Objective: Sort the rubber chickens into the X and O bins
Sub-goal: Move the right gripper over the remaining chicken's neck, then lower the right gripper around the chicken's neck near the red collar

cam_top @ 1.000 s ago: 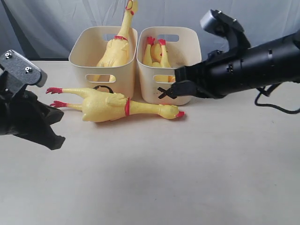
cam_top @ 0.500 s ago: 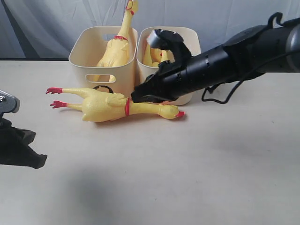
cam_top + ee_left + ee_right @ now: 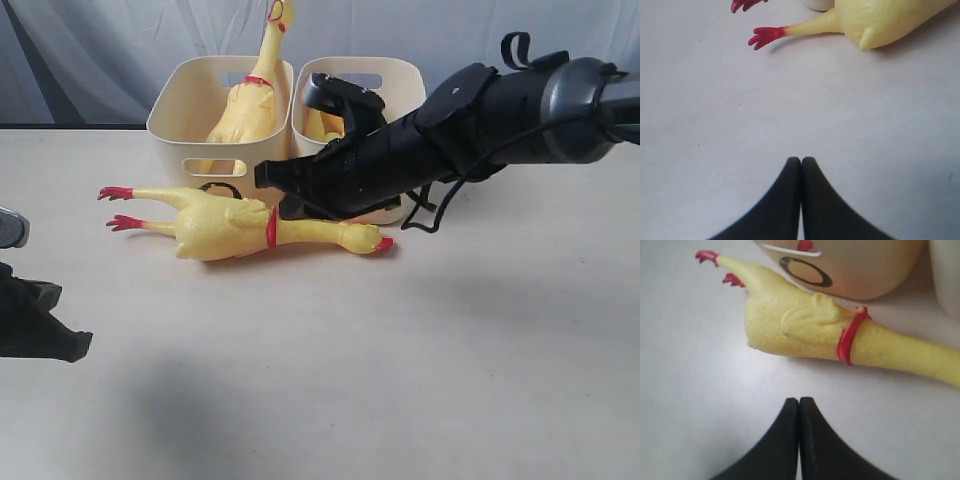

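One large rubber chicken [image 3: 235, 228] lies on its side on the table in front of the bins, head to the right. A second large chicken [image 3: 250, 100] stands upright in the O bin [image 3: 175, 105]. In the neighbouring cream bin [image 3: 405, 80] only a bit of a yellow chicken [image 3: 313, 125] shows, and my right arm hides that bin's mark. My right gripper [image 3: 262, 176] is shut and empty, just above the lying chicken [image 3: 805, 325] and in front of the O bin [image 3: 865, 270]. My left gripper [image 3: 65, 345] is shut and empty at the lower left, away from the chicken's red foot [image 3: 765, 36].
The two bins stand side by side at the back of the cream table [image 3: 400, 380], with a grey curtain [image 3: 100, 40] behind them. My right arm [image 3: 480, 125] stretches across the front of the right bin. A black cable [image 3: 430, 205] hangs from it.
My right arm has swung left across the front of the right bin until its tip is over the lying chicken. My left gripper has drawn back toward the lower left edge.
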